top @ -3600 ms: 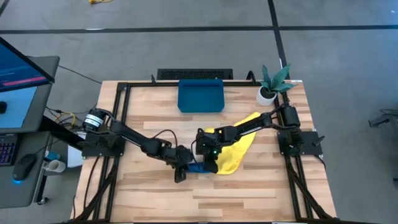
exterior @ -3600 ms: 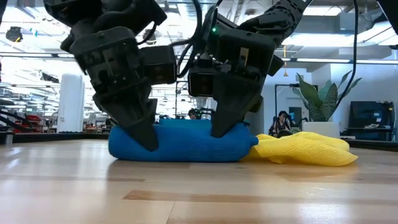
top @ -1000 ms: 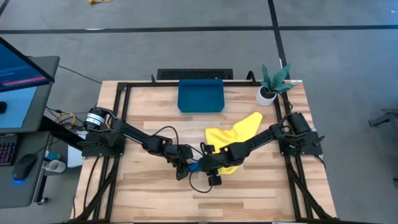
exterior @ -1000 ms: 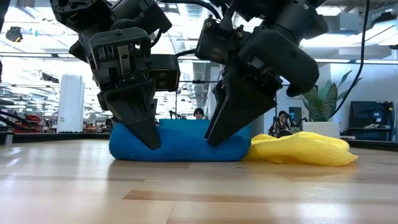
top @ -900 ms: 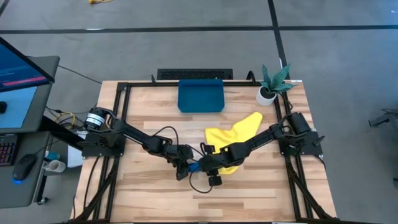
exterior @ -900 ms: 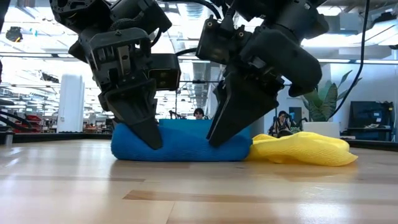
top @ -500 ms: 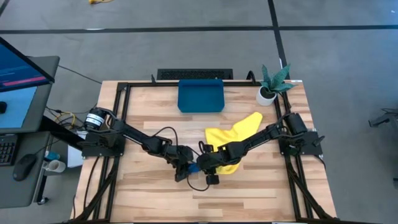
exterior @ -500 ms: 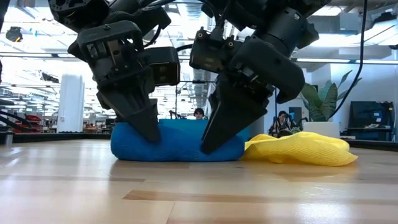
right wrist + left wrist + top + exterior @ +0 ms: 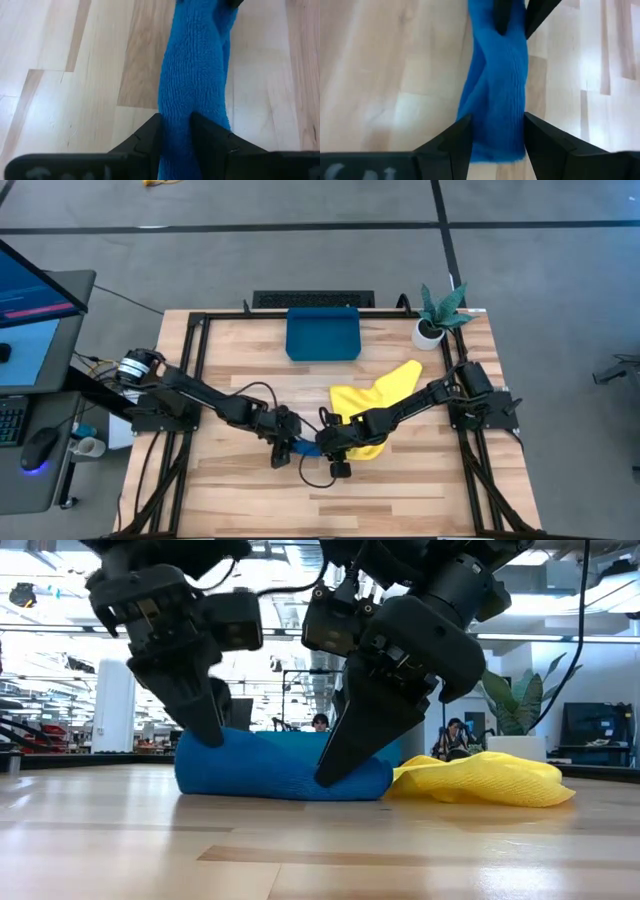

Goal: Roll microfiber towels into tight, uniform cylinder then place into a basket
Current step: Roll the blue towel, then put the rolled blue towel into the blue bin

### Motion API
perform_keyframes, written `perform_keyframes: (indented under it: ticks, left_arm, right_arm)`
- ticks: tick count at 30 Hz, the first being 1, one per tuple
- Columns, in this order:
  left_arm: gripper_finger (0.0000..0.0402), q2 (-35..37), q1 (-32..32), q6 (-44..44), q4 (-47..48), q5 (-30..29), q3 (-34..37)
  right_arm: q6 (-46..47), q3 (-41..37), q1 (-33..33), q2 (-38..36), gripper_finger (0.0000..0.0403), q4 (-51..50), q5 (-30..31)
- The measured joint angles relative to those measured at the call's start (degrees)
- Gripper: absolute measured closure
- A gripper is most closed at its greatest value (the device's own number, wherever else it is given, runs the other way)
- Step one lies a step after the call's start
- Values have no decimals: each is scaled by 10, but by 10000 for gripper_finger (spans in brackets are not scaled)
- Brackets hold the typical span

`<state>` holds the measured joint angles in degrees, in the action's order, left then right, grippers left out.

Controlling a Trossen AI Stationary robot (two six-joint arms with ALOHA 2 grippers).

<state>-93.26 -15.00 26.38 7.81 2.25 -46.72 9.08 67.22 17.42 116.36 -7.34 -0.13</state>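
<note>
The blue microfiber towel (image 9: 280, 768) lies rolled into a cylinder on the table, its long axis running left to right. My left gripper (image 9: 497, 135) is open, with one finger on each side of the roll's left end. My right gripper (image 9: 175, 132) is shut on the roll nearer its right end. In the high view both grippers (image 9: 278, 452) (image 9: 322, 446) meet at the table's middle. The yellow towel (image 9: 375, 405) lies crumpled flat just right of the roll. The basket (image 9: 322, 333) stands at the far edge. My left gripper comes down over the roll's left end (image 9: 497, 125) with a finger on each side, lying across it; whether the fingers touch the cloth I cannot tell. My right gripper pinches the roll between its two fingers near its right end (image 9: 176, 115). The fingers slant down from above and from the right, lying across the roll. The cloth is squeezed narrower between them, and the roll rests on the table.
A small white pot with a green plant (image 9: 435, 315) stands at the far right corner. A black frame (image 9: 200, 320) runs round the table's edge. Bare wood lies along the near side (image 9: 330, 500).
My left gripper has opened, let go of the roll, risen a little and shifted slightly toward the table's left edge, still at the roll's left end. My right gripper has come down, moved slightly left along the roll and closed on it. The roll stays on the table.
</note>
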Motion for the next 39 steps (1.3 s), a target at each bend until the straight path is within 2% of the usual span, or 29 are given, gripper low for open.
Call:
perform_keyframes:
  ticks: [7,12,16,21,25,28,31,34,39]
  left_arm:
    - [244,27,-60,-4,16,-96,-1]
    - [244,28,-120,-45,-5,-194,-1]
    - [244,28,-154,-96,-48,-237,-1]
    - [244,5,-164,-157,-99,-233,-3]
    - [244,-40,-143,-157,-104,-244,-3]
    - [244,-63,-127,-129,-104,-275,-3]
    - [244,-65,-117,-104,-105,-280,-3]
    - [244,-66,-117,-75,-100,-277,-3]
    - [244,-71,-112,6,-65,-241,-4]
  right_arm:
    - [1,0,-3,0,276,1,-1]
    - [1,0,-3,0,278,1,-1]
    - [1,0,-4,0,278,1,-1]
    - [1,0,-4,0,278,3,0]
    - [1,0,-4,0,278,2,0]
    - [1,0,-4,0,278,3,0]
    - [1,0,-4,0,278,3,0]
    - [1,0,-4,0,278,3,0]
    - [5,0,-4,0,278,4,1]
